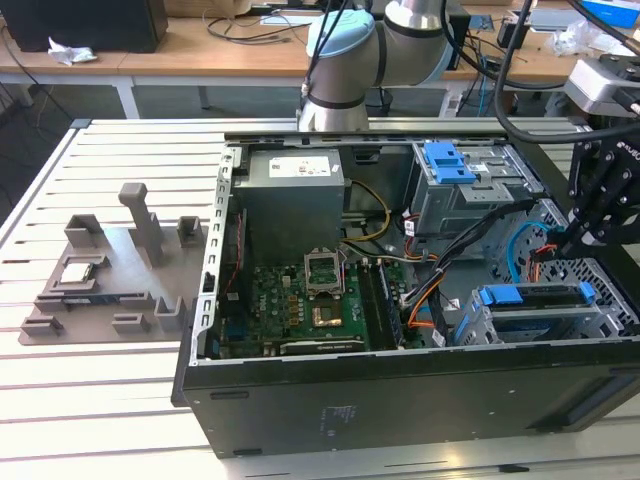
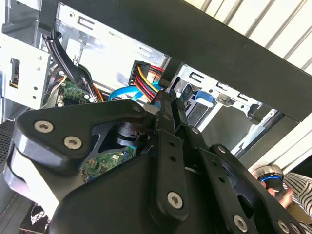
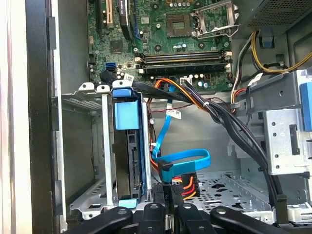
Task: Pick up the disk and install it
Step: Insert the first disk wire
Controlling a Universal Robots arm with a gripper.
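Gripper (image 3: pixel 168 202), fingers closed on the power cable's connector, beside the disk (image 3: pixel 127 146) seated in its drive cage (image 3: pixel 92 146); blue cable (image 3: pixel 185 158) and wire bundle (image 3: pixel 229 122) crowd alongside.

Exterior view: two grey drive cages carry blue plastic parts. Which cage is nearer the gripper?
The lower cage at the exterior view's right: the gripper hangs just above it. The other cage sits farther back.

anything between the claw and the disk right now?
Yes. In the first wrist view the disk sits in the grey drive cage, and the claw is beside it, at the red-yellow power connector. The blue data cable loops right there too.
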